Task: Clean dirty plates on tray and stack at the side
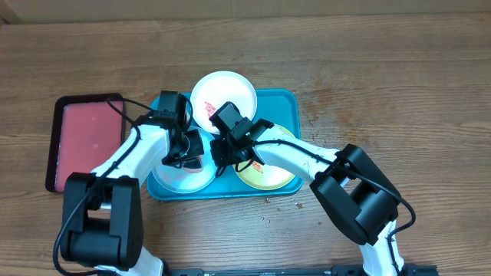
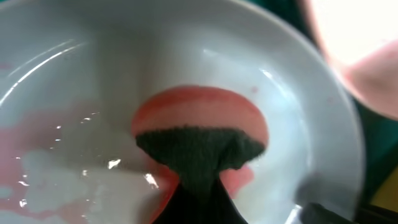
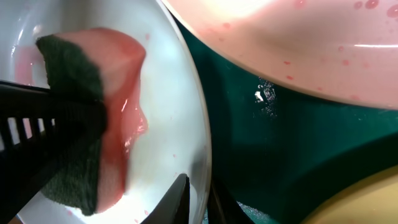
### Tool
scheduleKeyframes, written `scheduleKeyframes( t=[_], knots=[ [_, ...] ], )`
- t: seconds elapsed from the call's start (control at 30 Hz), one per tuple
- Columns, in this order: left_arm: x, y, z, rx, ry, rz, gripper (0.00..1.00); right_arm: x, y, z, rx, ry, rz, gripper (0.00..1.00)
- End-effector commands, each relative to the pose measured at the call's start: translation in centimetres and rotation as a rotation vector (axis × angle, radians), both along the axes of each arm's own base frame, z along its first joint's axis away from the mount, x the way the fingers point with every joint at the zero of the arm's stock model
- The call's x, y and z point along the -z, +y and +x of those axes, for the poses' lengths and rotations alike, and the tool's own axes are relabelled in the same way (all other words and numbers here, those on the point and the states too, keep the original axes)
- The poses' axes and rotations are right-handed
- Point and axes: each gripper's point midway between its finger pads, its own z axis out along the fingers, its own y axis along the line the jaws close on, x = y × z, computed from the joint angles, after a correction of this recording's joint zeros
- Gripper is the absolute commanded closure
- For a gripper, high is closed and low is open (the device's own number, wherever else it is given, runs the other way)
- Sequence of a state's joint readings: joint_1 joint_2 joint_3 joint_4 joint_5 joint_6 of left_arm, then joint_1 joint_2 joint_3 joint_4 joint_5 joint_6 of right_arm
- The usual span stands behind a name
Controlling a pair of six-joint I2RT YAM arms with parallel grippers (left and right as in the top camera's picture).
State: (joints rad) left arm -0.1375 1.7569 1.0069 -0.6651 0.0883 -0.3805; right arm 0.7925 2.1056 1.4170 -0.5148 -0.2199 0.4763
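Three dirty plates sit in the teal tray (image 1: 285, 98) on the wooden surface (image 1: 399, 77). Just left of the tray lies a smaller red tray (image 1: 84, 142). In the teal tray's near-left corner is the pale blue plate (image 1: 184, 180), wet with pinkish streaks. The left gripper (image 1: 186, 147) has its jaws clamped on a sponge (image 2: 199, 124) (pink, with a dark green scouring face) pressed into that plate. At the tray's middle, the right gripper (image 1: 225, 157) pinches the same plate's rim between its jaws. The white plate (image 1: 230, 90) overlaps the tray's far rim, and the yellow-green plate (image 1: 270, 175) fills its near-right corner.
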Motion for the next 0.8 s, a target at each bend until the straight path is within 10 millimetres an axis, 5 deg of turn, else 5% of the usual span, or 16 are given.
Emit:
scheduleKeyframes(
  t=[0.0,0.2,0.43,0.53,0.63,0.77],
  knots=[
    [2.4,5.9,-3.0,-0.030,0.138,0.332,0.96,0.2,-0.3,0.1,0.002,-0.006,-0.010,0.88],
    [-2.6,12.9,-4.7,-0.259,0.168,0.688,0.96,0.3,-0.4,0.0,-0.006,-0.007,-0.015,0.91],
    [-8.9,10.4,-1.7,-0.342,-0.011,0.474,0.96,0.2,-0.5,0.1,-0.025,-0.022,-0.021,0.96],
    [-12.5,9.0,-1.3,-0.375,-0.125,0.310,0.96,-1.6,0.1,0.4,-0.047,-0.040,-0.016,0.96],
    [-15.3,10.2,-2.2,-0.418,-0.195,0.246,0.96,-3.4,-0.4,1.2,-0.078,-0.100,-0.081,0.96],
    [-16.1,13.7,-4.3,-0.508,-0.170,0.253,0.96,-6.5,-3.0,3.7,-0.023,-0.242,-0.293,0.96]
  ],
)
